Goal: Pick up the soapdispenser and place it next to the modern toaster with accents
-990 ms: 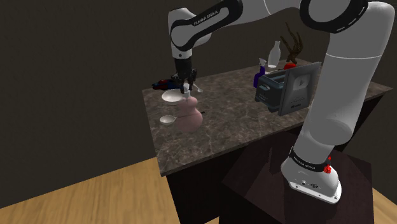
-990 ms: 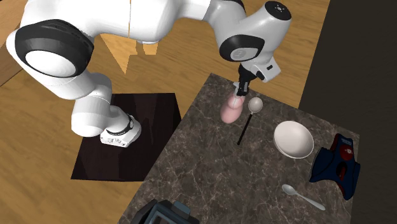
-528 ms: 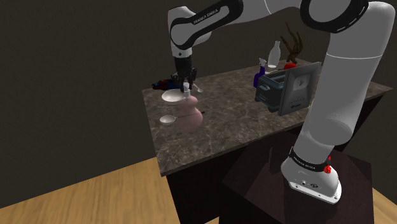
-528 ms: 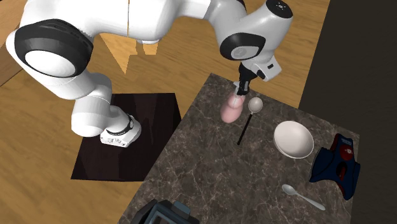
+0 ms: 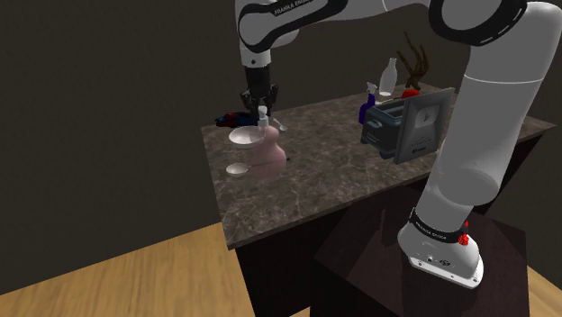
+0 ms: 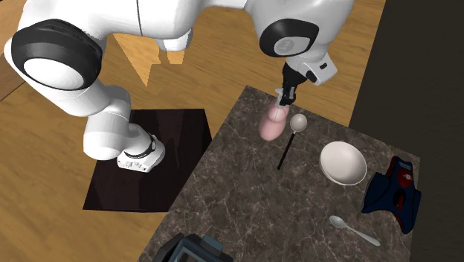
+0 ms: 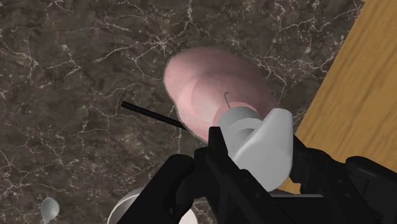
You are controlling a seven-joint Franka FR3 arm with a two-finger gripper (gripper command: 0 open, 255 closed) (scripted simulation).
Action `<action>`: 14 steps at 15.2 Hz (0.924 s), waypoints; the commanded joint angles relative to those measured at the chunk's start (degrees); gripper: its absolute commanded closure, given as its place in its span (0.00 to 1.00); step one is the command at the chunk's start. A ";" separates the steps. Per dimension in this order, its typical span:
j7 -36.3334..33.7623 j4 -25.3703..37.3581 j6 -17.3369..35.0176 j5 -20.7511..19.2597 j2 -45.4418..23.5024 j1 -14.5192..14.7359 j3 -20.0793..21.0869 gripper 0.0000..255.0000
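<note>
Pink soapdispenser (image 5: pixel 268 158) is well apart from the toaster (image 5: pixel 396 128), the pincer (image 5: pixel 262 114) clamped on its white pump head (image 7: pixel 257 143). Gripped only there, the round body could swing or slip free on the carry toward the toaster.

The arm (image 5: pixel 297 13) has risen, and the jaws, clamped on the pump, have drawn the pink soap dispenser (image 5: pixel 267 155) up. It now hangs slightly higher over the tabletop (image 5: pixel 342 176).
</note>
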State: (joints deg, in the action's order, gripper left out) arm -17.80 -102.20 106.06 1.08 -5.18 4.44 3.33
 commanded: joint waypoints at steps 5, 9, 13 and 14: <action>-0.16 4.28 -4.63 0.00 0.41 0.04 0.04 1.00; -0.23 7.45 -7.73 -0.01 0.35 0.04 0.04 1.00; -0.30 10.91 -10.90 -0.03 0.05 0.05 0.05 1.00; -0.32 11.82 -11.70 -0.04 -0.06 0.05 0.05 1.00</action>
State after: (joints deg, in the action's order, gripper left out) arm -17.97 -91.61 95.32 1.05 -5.03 4.43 3.32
